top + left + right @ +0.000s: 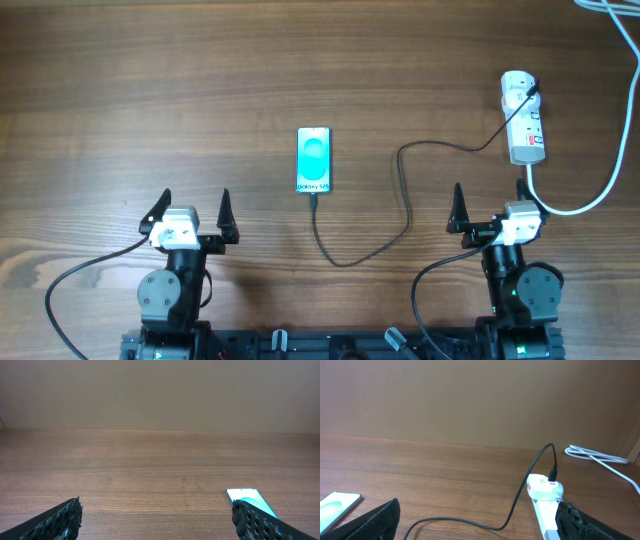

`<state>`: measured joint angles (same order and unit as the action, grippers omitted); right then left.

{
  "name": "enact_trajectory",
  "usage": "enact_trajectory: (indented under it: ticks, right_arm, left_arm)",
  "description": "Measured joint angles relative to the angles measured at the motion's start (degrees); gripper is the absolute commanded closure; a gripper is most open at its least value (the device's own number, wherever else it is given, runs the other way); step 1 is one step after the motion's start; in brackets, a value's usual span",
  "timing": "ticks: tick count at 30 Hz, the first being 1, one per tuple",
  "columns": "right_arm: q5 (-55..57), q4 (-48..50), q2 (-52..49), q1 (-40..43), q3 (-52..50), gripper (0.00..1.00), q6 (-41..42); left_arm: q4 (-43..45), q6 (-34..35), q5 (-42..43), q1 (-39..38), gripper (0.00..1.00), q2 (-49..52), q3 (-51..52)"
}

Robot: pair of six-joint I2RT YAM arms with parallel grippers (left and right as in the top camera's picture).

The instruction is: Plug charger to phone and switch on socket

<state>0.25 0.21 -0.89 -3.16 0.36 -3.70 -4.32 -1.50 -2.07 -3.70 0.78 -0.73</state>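
The phone (314,159) lies flat at the table's middle with its cyan-green screen lit; it also shows in the left wrist view (246,497) and the right wrist view (335,508). The charger cable (404,205) runs from the phone's near end, where its tip touches the phone, in a loop to its black plug in the socket (524,120), a white power strip at the right, also seen in the right wrist view (547,502). My left gripper (192,212) is open and empty, left of the phone. My right gripper (490,210) is open and empty, near the socket.
A thick white lead (600,195) curves from the socket's near end up the right edge of the table; a length of it shows in the right wrist view (595,455). The arms' own black cables lie at the front edge.
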Motion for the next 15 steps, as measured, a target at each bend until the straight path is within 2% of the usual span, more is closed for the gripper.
enact_trajectory:
  ticks: [15]
  right_arm:
    - [0.0, 0.0, 0.0, 0.0, 0.0, 0.0, 0.0]
  left_arm:
    - [0.0, 0.0, 0.0, 0.0, 0.0, 0.0, 0.0]
